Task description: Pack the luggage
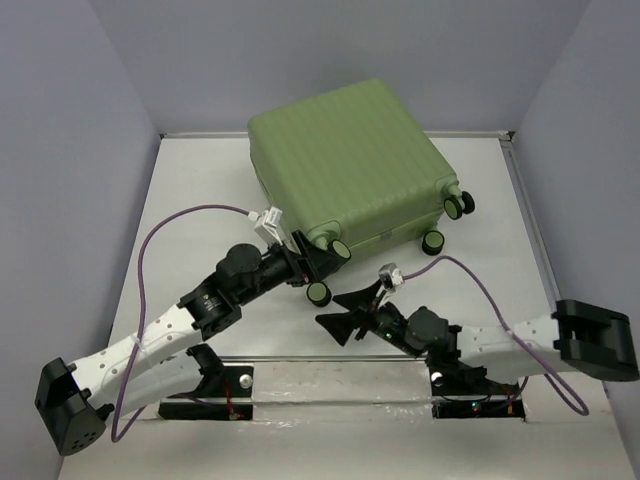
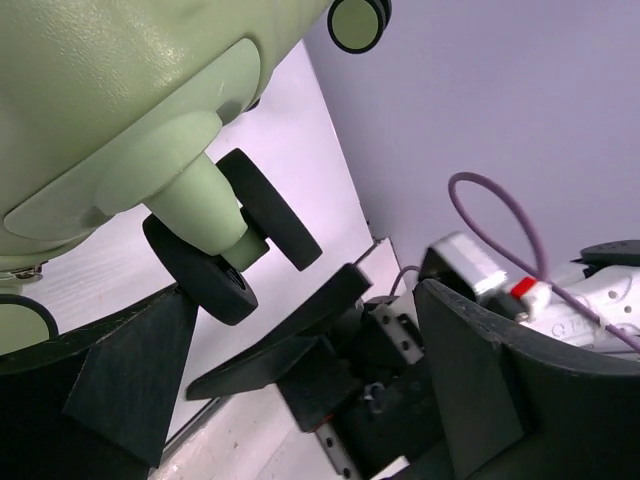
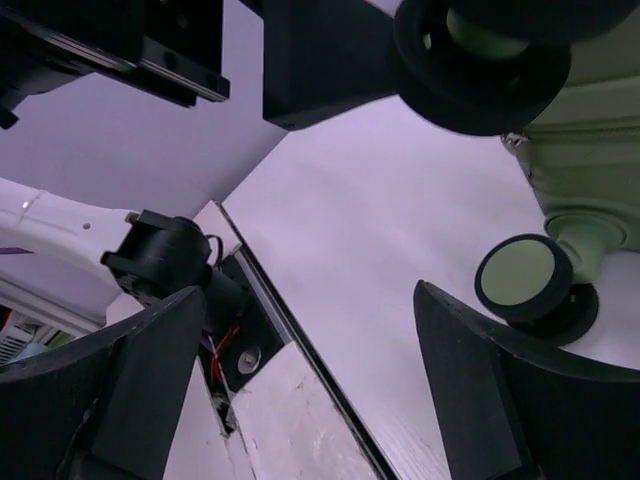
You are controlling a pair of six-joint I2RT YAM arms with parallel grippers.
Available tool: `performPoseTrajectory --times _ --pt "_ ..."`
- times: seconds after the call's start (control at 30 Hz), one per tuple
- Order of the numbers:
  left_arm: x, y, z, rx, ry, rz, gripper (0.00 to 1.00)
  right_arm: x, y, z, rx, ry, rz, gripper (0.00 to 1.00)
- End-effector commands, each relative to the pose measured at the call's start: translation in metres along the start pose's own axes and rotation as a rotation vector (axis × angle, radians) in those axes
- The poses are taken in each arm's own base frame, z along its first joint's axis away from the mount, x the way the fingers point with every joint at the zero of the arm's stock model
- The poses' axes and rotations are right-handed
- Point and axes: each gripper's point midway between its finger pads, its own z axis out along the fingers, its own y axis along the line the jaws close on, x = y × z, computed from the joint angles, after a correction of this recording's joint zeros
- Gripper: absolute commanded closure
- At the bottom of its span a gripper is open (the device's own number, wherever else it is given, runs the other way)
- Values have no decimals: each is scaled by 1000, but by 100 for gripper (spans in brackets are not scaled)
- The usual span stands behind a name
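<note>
Well, your left gripper (image 1: 312, 262) stood wide open with nothing in its grasp. Just ahead of its fingers (image 2: 120, 390), nearer the left one but touching neither, a black twin caster wheel (image 2: 235, 250) stuck out on a light-green stem. That wheel belonged to the luggage (image 1: 350, 165), a ribbed light-green hard-shell suitcase that lay shut on the white table (image 1: 200, 200) and stretched away beyond the left gripper's tips. Your right gripper (image 1: 338, 310) also gaped wide and held nothing. It sat just beside the left gripper, on the side away from the suitcase. Ahead of its right finger stood a green-faced caster (image 3: 520, 275), apart from the finger. Only bare table lay between its two fingers.
</note>
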Motion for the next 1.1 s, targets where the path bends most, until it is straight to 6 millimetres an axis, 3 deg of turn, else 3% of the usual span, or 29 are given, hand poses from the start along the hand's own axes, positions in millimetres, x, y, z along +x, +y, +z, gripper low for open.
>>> performPoseTrajectory --times 0.0,0.03,0.07,0.1,0.2,0.23,0.27,0.47,0.63,0.67,0.73,0.77,0.8,0.83,0.9,0.97,1.07 --pt "-63 -79 -18 277 -234 -25 1 -24 -17 -15 119 4 -123 8" --pt "-63 -78 -17 274 -234 -27 1 -38 -8 -16 98 -32 -120 6" --pt "-63 -77 -16 269 -236 -28 1 -48 -19 -16 150 -49 -167 4" --pt "-62 -74 -15 264 -235 -29 1 -63 -18 -16 155 -81 -176 3" --pt "-59 -69 -13 257 -231 -35 1 -104 -17 -2 179 -140 -208 0" --pt "-60 -68 -13 256 -234 -35 1 -101 -26 1 194 -122 -226 0" --pt "-59 -68 -13 258 -233 -35 1 -120 -29 9 199 -148 -234 0" --pt "-58 -66 -14 257 -231 -28 1 -135 -25 53 133 -125 -224 0" --pt "-57 -65 -16 260 -232 -19 1 -147 -19 74 111 -171 -195 4" --pt "-57 -65 -17 263 -231 -16 1 -147 -18 75 107 -180 -188 7" --pt "-57 -61 -19 250 -233 -10 1 -149 -22 79 125 -203 -176 29" --pt "-56 -57 -21 232 -235 -6 1 -149 -24 79 132 -208 -170 56" --pt "-59 -52 -23 204 -251 16 2 -148 -27 78 141 -212 -168 63" --pt "-64 -34 -29 110 -291 21 5 -151 -28 77 150 -223 -173 78" --pt "-65 -4 -40 -8 -330 32 9 -152 -30 75 160 -226 -181 88" --pt "-72 25 -66 -108 -429 36 26 -153 -32 73 177 -218 -203 93" --pt "-54 71 -76 -191 -450 56 44 -154 -29 74 179 -188 -232 93"
